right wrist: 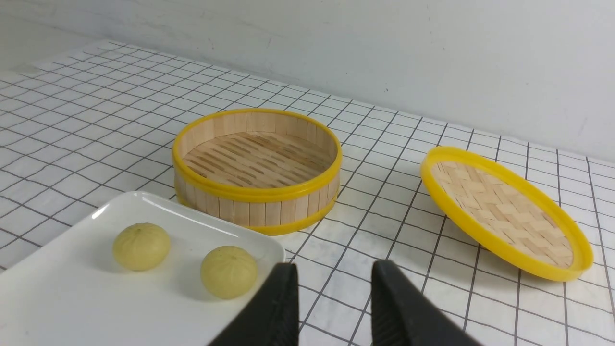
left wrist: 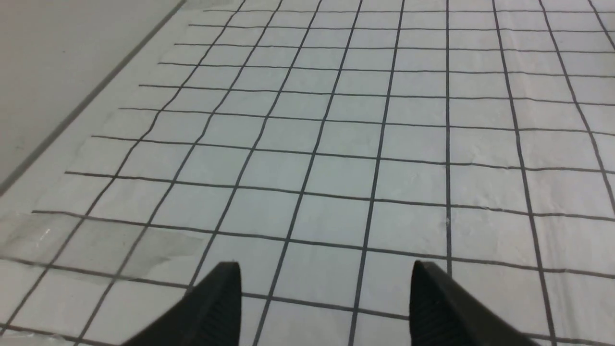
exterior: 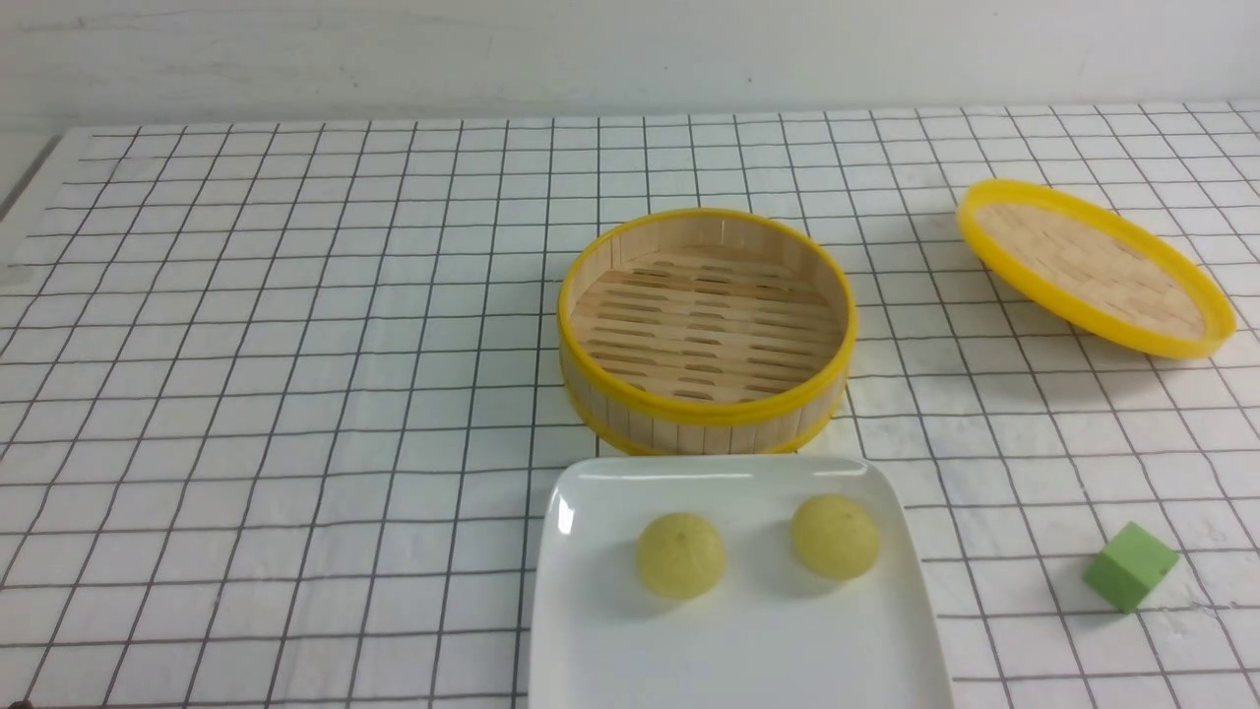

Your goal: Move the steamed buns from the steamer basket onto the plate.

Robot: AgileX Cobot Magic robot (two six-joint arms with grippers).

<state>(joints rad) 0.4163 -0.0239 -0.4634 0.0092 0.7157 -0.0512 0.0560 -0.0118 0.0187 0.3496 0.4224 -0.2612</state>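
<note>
Evidently looked out over a white bench [exterior: 295, 394], smooth and faintly wrinkled, ruled in dark lines like graph paper. Showed next, nearest the robot, a glossy white plate [exterior: 738, 650], square with rounded corners and a raised rim. Just beyond it, showed the round steamer basket [exterior: 704, 428], walled in pale wood strips, edged in yellow, slatted across a bare floor. Farther off to the right, showed a shallow woven lid [exterior: 1093, 266], yellow-rimmed and tilted, on a support impossible to make out. Revealed the left hand [left wrist: 324, 264] spread wide above bare bench, and the right hand [right wrist: 335, 264] parted more narrowly, both holding nothing.

Showed both buns on the plate, near its basket-side edge and apart from each other: one bun [exterior: 680, 554] and another bun [exterior: 835, 537], matte, pale yellow-green domes with dimpled tops. Seemed finished with the transfer; called, most likely, only for resting both arms, keeping fingers well away from the rim and leaving the rounded buns undisturbed, lest a nudge roll them. Showed last a small green cube [exterior: 1130, 568], flat-faced and sharp-cornered, right of the plate.
</note>
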